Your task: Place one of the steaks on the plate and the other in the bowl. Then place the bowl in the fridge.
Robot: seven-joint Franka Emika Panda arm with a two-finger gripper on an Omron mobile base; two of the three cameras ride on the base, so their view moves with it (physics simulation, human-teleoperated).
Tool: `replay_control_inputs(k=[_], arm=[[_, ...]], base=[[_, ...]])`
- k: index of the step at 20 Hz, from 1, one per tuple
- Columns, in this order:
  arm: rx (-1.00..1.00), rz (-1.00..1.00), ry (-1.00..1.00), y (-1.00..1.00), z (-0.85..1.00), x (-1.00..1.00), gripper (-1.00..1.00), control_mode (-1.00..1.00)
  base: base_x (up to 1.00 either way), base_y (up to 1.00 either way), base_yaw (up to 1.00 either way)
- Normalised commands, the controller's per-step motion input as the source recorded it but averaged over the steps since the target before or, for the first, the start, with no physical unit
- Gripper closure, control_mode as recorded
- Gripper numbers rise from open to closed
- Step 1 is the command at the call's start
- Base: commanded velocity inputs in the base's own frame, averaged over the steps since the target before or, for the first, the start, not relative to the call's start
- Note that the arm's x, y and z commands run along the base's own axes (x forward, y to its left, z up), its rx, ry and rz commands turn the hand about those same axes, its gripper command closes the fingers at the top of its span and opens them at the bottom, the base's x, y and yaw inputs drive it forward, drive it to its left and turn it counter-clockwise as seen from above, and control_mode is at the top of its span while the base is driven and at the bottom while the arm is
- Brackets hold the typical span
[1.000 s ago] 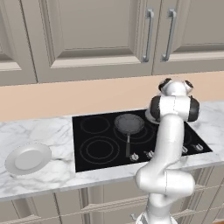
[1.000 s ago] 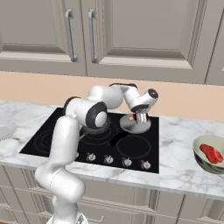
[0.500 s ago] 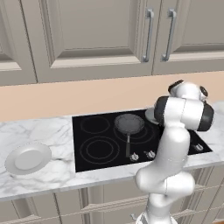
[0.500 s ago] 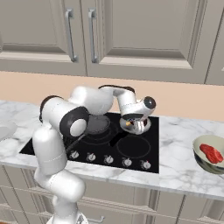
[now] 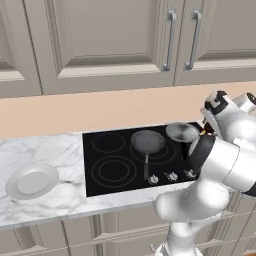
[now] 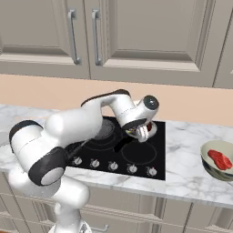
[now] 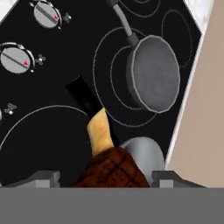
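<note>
Pincer: the two-finger gripper (image 7: 106,177) hangs over the back right of the black glass cooktop (image 5: 115,165), its jaws spread wide and gripping a brown lump
Between the jaws: a brown cross-hatched lump with a tan stub (image 7: 109,168) is held by the finger tips; what it is, I cannot tell
Round grey metal vessel (image 5: 182,132): just under the gripper, at the back of the cooktop
Dark long-handled frying pan (image 7: 153,74): on the next burner, beside the vessel
Cream-beige bowl (image 6: 210,169): on the marble counter (image 6: 182,168), right of the cooktop, well apart from the gripper
Bright-red raw steak (image 6: 220,159): inside the bowl
Plain white plate (image 5: 31,181): on the counter, left of the cooktop
</note>
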Motion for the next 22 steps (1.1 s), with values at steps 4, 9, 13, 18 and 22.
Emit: replay_control_inputs(k=[4,9,13,18,22], arm=[[-0.03,0.08,-0.03,0.6,0.45,-1.0,1.0,-1.0],[-0.01,0.08,-0.1,0.85,0.64,-1.0,1.0,-1.0],[-0.07,0.13,-0.08,0.99,0.51,-0.89,1.0,-1.0],[-0.11,0.21,-0.01,1.0,0.08,-0.79,1.0,-1.0],[-0.08,0.23,0.0,1.0,0.13,-0.52,1.0,-1.0]], base=[[0.0,0.0,0.0],[0.0,0.0,0.0],[0.0,0.0,0.0],[0.0,0.0,0.0],[0.0,0.0,0.0]])
